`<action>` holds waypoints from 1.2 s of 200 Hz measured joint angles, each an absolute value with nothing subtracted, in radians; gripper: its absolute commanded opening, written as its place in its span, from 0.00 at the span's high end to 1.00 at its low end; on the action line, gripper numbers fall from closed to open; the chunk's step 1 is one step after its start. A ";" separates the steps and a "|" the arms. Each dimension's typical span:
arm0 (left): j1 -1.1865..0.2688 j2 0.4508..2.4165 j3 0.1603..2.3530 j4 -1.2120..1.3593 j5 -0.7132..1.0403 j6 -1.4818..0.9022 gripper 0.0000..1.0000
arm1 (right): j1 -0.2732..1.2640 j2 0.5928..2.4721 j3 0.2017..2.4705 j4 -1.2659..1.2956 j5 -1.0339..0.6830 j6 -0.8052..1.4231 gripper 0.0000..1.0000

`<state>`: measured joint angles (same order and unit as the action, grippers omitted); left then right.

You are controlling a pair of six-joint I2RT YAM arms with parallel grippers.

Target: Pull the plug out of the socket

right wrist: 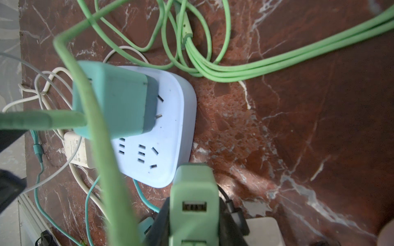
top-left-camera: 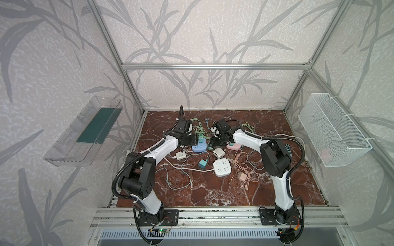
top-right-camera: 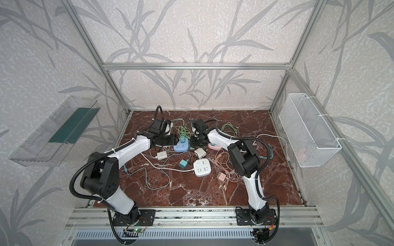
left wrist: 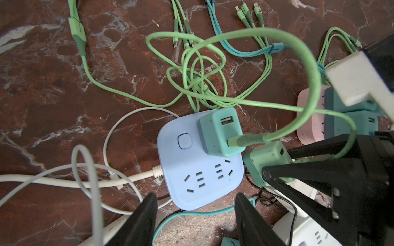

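Apparently green plug between right fingers.

- Two robot arms: left arm, right arm.
- At least three socket blocks: blue block, white block, pink block.
- At least six chargers; exact count unclear.
- One clear tray.
- One wire basket.

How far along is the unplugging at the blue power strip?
Done: the right hand is shut on a green adapter, held beside the blue strip. In hand: the left hand hovers open at the strip's edge. Left: the teal adapter sits in the strip.
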<state>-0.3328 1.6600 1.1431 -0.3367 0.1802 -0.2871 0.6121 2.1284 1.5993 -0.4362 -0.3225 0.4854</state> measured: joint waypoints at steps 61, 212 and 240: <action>-0.333 1.617 1.103 -0.311 0.123 -0.300 0.38 | 0.611 2.131 1.599 -0.459 -0.318 0.481 0.60; -0.320 1.544 1.133 -0.524 -0.216 -0.366 0.28 | 0.596 2.111 1.601 -0.518 -0.231 0.479 0.38; -0.321 1.479 1.133 -0.516 -0.215 -0.359 0.28 | 0.604 2.081 1.600 -0.505 -0.214 0.473 0.43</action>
